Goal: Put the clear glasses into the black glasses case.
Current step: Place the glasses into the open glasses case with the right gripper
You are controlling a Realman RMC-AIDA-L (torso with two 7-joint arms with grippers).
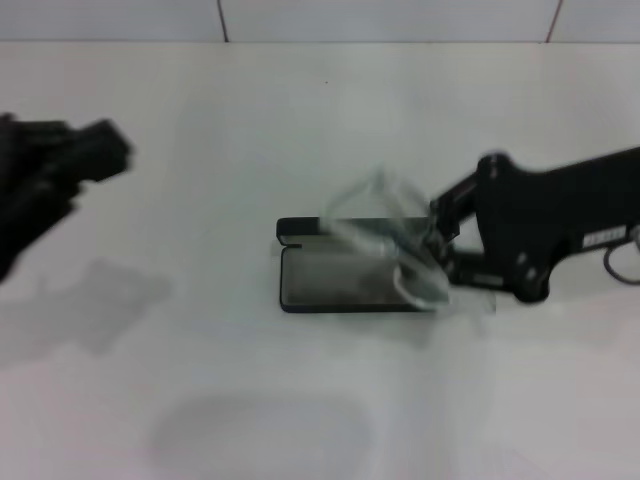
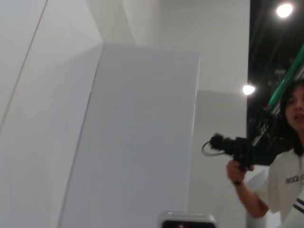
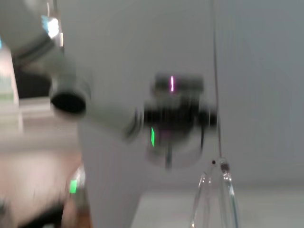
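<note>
in the head view, the black glasses case (image 1: 345, 277) lay open on the white table (image 1: 300, 120), a little toward 4 o'clock from the middle, with its lid at the far side. the clear glasses (image 1: 390, 235) were over the case's 3 o'clock end, tilted, and partly above the open tray. the right gripper (image 1: 440, 240) came in from 3 o'clock and pinched the glasses at that end. the left gripper (image 1: 95, 150) stayed at 9 o'clock, well apart from the case; i cannot tell its claw state.

in the left wrist view, walls, a person (image 2: 285, 156) with a camera and a dark, pale-rimmed thing at the bottom edge were seen.

in the right wrist view, 2 thin clear arms of the glasses (image 3: 213, 194) stood at 5 o'clock.
</note>
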